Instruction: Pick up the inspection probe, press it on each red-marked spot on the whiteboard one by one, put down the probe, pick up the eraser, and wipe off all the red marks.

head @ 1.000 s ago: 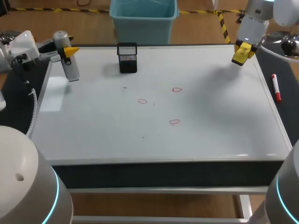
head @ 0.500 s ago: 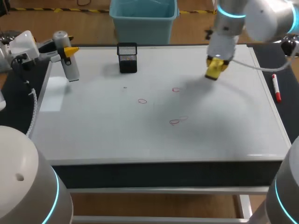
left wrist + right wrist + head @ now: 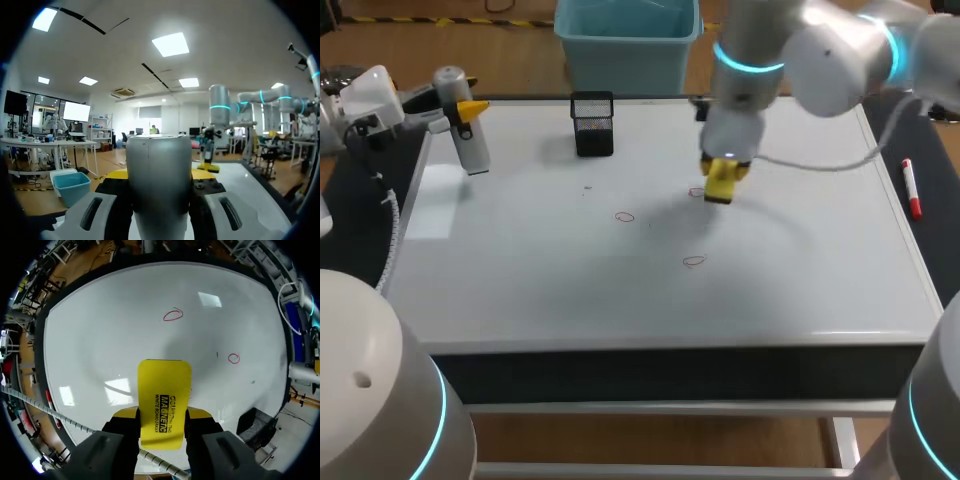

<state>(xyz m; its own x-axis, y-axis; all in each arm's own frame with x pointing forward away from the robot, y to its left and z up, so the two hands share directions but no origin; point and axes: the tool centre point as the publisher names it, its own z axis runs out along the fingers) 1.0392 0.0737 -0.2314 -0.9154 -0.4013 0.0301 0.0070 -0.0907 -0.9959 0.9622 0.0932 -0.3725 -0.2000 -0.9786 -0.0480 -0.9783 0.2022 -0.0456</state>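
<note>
a: what's new?
b: in the last second the right gripper (image 3: 162, 414), clamped on the flat yellow rectangular eraser (image 3: 722, 180), swung from the far right corner of the glossy white whiteboard (image 3: 800, 270) to its middle.
a: onto a mark?
b: beside the farthest small red ring (image 3: 695, 191), now partly hidden behind it. touching or hovering, i can't tell. the left red ring (image 3: 625, 216) and the near red ring (image 3: 693, 261) look unchanged.
a: and the probe?
b: the grey cylindrical inspection probe (image 3: 470, 140) hasn't moved. it's squeezed in the left gripper (image 3: 159, 173) at the board's left edge, not put down. wiping looks about to begin anyway.
</note>
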